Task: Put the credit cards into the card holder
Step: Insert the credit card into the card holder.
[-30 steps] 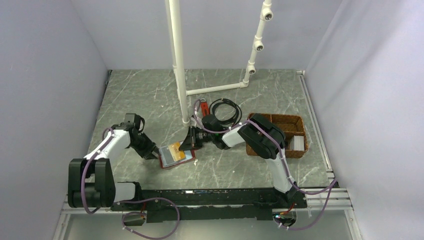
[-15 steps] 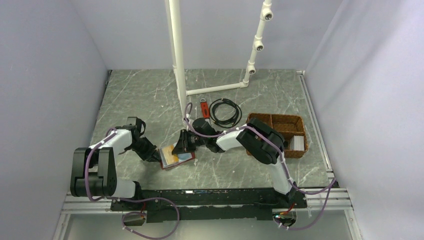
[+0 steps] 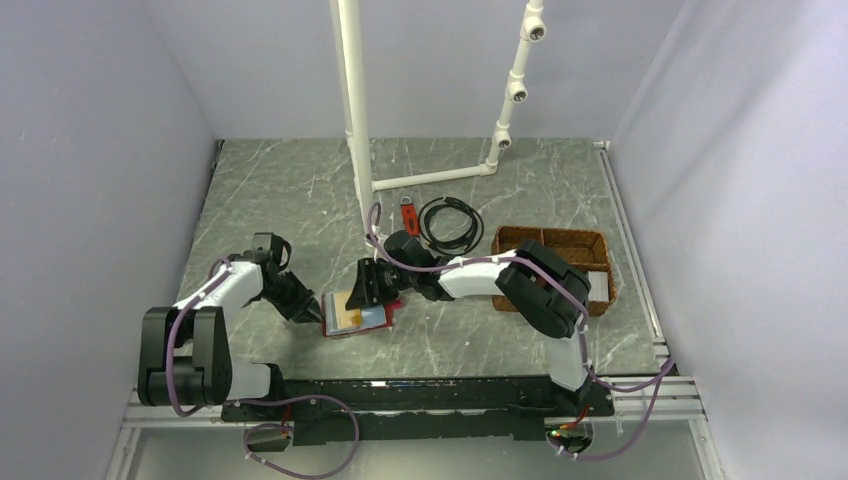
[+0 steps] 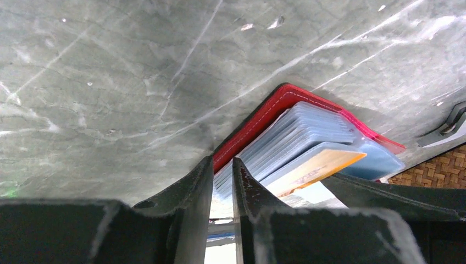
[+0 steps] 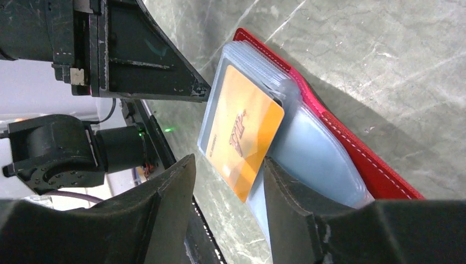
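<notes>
The red card holder (image 3: 372, 325) lies open on the marble table, its clear pockets fanned out. An orange card (image 3: 352, 313) sits on the top pocket, partly slid in. My left gripper (image 3: 306, 308) is at the holder's left edge; in the left wrist view (image 4: 222, 162) its jaws are pinched on the pocket stack beside the red cover (image 4: 264, 113). My right gripper (image 3: 363, 290) is open; in the right wrist view (image 5: 228, 165) the orange card's (image 5: 242, 132) free corner lies between its fingers. Pale credit cards (image 3: 600, 286) lie in the woven tray.
A brown woven divided tray (image 3: 560, 243) stands at the right, partly under my right arm. A black cable coil (image 3: 450, 222) and a small red item (image 3: 408, 214) lie behind the holder. A white pipe frame (image 3: 355, 130) stands at the back.
My right gripper has opened and risen a little and still reaches over the holder and the orange card. My left gripper has shifted slightly and the holder has turned a little.
</notes>
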### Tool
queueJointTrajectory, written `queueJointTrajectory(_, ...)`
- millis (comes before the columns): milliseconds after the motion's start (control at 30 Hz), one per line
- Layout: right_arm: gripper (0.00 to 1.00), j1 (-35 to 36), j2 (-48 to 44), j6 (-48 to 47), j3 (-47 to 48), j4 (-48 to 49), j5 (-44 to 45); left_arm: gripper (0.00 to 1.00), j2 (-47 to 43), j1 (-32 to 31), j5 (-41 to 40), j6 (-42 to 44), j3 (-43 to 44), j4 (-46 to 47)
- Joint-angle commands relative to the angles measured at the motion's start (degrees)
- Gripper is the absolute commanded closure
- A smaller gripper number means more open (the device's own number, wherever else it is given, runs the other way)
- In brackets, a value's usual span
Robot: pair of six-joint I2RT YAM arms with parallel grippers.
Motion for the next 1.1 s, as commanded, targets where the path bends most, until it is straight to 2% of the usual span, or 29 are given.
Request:
queueJointTrajectory(0, 0.48, 0.0, -2.5, -3.7, -0.3, -2.1, 0.4, 0.75, -1.1, -0.2, 0.3, 0.8, 1.6, -0.5)
queueJointTrajectory(133, 0.44, 0.2, -1.1, -2.8, -0.4, -0.7, -0.9, 0.76, 1.3, -0.2, 1.5, 0.9, 1.1, 0.8)
queueJointTrajectory(600, 0.47, 3.8, 3.0, -2.3, 8.7, -1.5, -3.1, 0.78, 1.6, -0.2, 4.9, 0.6, 0.3, 2.2)
queueJointTrajectory(767, 0.48, 3.9, 1.5, -1.8, 7.5, -1.4, -2.2, 0.78, 0.5, -0.2, 3.9, 0.9, 0.8, 1.2)
queueJointTrajectory(900, 0.47, 2.8, 1.2, -2.2, 4.9, -2.7, -1.2, 0.7, -0.1, -0.2, 1.4, 0.4, 1.5, -1.0)
queueJointTrajectory(1000, 0.46, 1.9, -0.9, -6.4, 3.7, -6.9, 1.5, 0.54, -3.7, -0.2, -1.6, -0.9, 1.4, -2.1)
queueJointTrajectory(1067, 0.46, 1.7, -1.2, -9.9, 5.1, -12.9, 2.8, 0.46, -5.9, -0.2, -3.7, -2.1, 1.1, -2.6)
